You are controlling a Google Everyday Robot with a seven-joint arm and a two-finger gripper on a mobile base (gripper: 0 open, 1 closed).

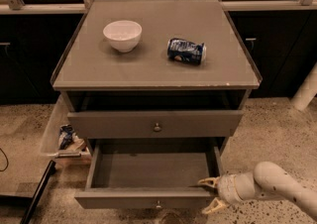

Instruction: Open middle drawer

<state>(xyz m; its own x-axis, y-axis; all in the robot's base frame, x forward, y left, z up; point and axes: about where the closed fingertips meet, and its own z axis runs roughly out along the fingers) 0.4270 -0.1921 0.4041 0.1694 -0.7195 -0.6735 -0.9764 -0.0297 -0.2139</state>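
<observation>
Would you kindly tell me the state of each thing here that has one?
middle drawer: pulled well out
upper drawer: slightly out
bowl: upright
can: on its side
gripper: fingers open, at middle drawer's right front corner

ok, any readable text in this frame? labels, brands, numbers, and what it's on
Nothing can be read.
Can: blue and white print, too blurred to read.
Bag in the side bin: print too blurred to read.
Bowl: no text.
Gripper, at the open drawer's front right corner: no markings visible.
</observation>
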